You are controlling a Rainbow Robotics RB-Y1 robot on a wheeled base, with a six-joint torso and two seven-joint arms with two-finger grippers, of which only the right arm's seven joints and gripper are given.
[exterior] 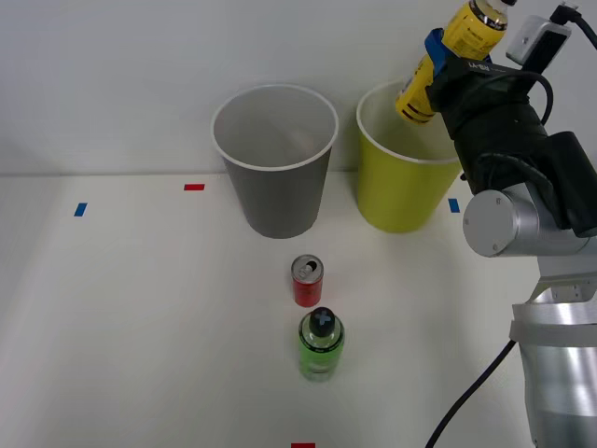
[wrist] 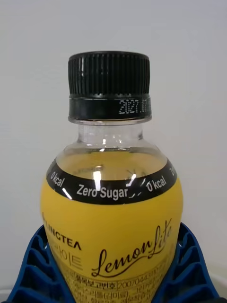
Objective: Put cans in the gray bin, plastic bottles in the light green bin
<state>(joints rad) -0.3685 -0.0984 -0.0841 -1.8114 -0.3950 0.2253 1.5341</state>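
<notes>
1. My right gripper (exterior: 446, 63): raised over the light green bin (exterior: 403, 191), jaws clamped on the yellow bottle (exterior: 454, 47).
2. Yellow bottle: tilted in my hold above that bin's mouth; at the wrist, my blue ribbed fingers (wrist: 33, 265) press both its sides, black cap (wrist: 109, 85) showing.
3. Gray bin (exterior: 276, 191): upright on the table (exterior: 121, 317), just beside the light green bin.
4. Red can (exterior: 307, 281): upright in front of the gray bin.
5. Green bottle (exterior: 321, 345): upright, just beside the can, nearer me.
</notes>
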